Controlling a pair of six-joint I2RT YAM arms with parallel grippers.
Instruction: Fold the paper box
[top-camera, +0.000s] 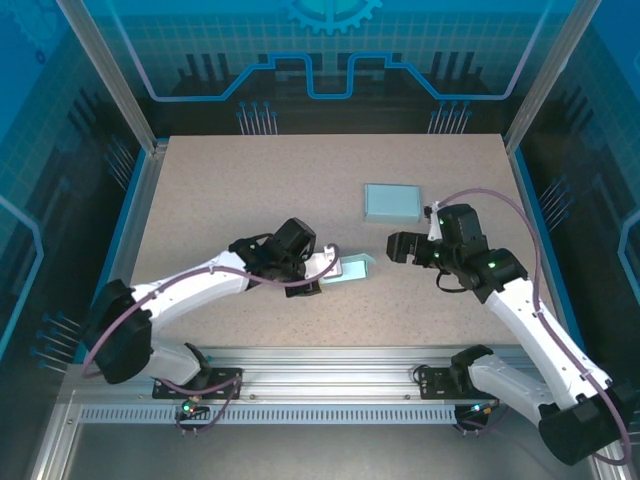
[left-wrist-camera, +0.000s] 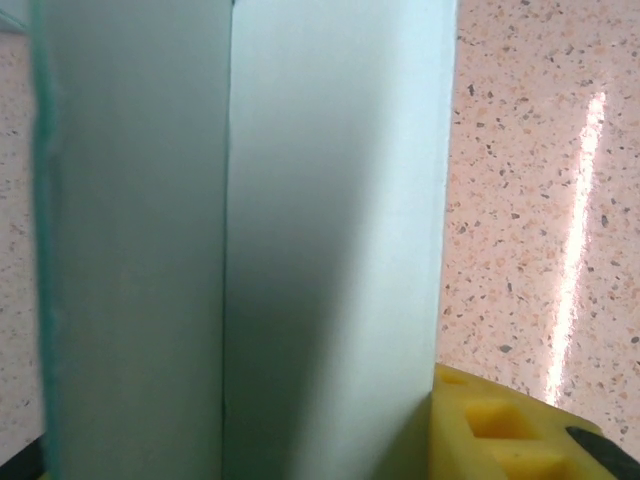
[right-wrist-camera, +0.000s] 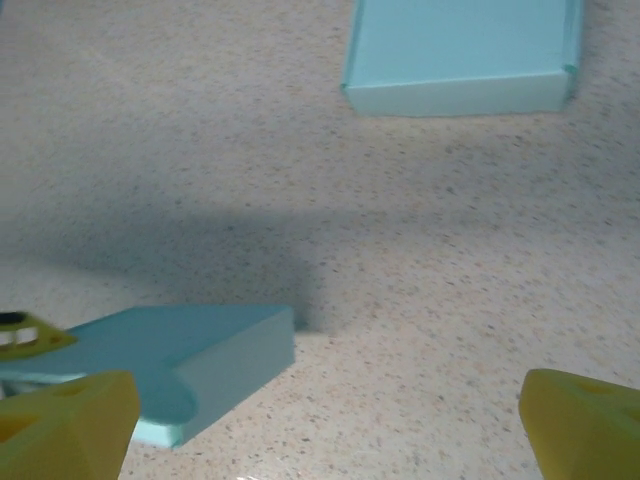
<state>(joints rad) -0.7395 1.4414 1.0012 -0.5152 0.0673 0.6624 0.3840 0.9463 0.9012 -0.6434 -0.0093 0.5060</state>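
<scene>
**Left arm grips the paper box at mid-desk**

We see the speckled desk (top-camera: 230, 190) under both arms. The left arm (top-camera: 190, 285) stretches low toward the right. Its left end effector (top-camera: 322, 268) is clamped partway closed on the paper box (top-camera: 352, 267), near the desk's middle. The right arm (top-camera: 520, 300) bends inward to the left. Its right end effector (top-camera: 400, 247) is spread wide and empty, just right of that box. A closed box (top-camera: 392, 203) lies farther back.

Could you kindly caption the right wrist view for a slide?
Right gripper, jaws open, facing the paper box; a second box lies beyond.
</scene>
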